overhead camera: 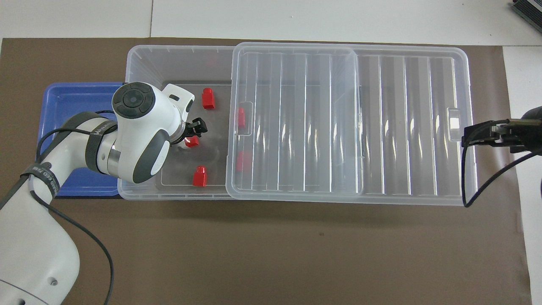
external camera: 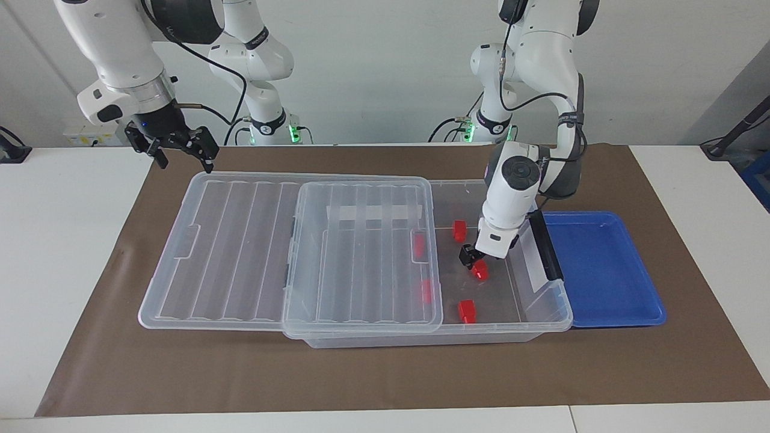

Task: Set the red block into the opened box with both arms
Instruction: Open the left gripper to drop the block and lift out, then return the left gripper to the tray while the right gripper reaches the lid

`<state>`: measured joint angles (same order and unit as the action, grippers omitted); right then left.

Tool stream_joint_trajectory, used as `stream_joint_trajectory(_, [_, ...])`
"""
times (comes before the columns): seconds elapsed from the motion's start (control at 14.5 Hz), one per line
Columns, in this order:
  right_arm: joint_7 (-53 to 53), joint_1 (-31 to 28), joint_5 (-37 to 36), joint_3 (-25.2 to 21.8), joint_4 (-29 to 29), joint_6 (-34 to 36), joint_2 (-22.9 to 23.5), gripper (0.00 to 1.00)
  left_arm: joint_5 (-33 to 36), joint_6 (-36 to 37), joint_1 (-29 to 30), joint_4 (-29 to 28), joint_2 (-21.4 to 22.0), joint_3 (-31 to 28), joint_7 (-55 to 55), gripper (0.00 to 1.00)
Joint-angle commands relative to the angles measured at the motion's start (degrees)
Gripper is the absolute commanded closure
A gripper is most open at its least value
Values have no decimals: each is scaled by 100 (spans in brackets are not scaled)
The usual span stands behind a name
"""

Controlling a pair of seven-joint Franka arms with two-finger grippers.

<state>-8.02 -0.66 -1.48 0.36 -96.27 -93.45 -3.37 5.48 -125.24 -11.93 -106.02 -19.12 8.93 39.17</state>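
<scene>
Two red blocks [external camera: 426,290] blurred under the lid [external camera: 289,249]; left claw [external camera: 473,258] released.

We see the counter [external camera: 72,252] from high across, facing the robots, and from steeply overhead; both views share the box [external camera: 541,313].

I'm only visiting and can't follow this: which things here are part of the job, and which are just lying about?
Part of the job:
- red block, lying in the box under the left gripper
- box, lid slid aside
- four more red blocks in it

Lying about:
- blue tray
- right gripper, waiting over the brown mat
</scene>
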Motion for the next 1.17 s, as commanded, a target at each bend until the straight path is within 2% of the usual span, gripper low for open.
stream_joint_trajectory(0.0, [125,-93,121,25,-77,28,-58,0,120,683,-38,124,426,-49,135,0])
stream_joint_trajectory(0.21, [133,-93,121,17,-85,28,-67,8,85,1316,-38,318,742,-49,511,0])
stream_joint_trajectory(0.28, [203,-101,121,17,-85,20,-67,20,76,1483,-38,371,856,-49,704,0])
stream_joint_trajectory(0.34, [360,-110,121,8,-85,20,-67,39,76,1642,-29,389,971,-58,758,0])
stream_joint_trajectory(0.48, [642,-154,121,-27,-94,20,-67,93,110,2097,58,607,1164,-67,680,0])
stream_joint_trajectory(0.55, [774,-241,121,-27,-103,11,-67,100,128,2413,146,835,1200,-58,619,0])
stream_joint_trajectory(0.76, [1160,-496,112,-36,-173,-366,-24,100,137,3180,471,1250,1506,-58,-231,0])
stream_joint_trajectory(0.89, [1730,-724,112,-36,-330,-882,73,100,120,3435,630,1250,1937,-49,-419,0])
stream_joint_trajectory(1.1, [2136,-857,86,-36,-507,-1657,450,100,137,3463,683,1171,2044,-58,-742,0])
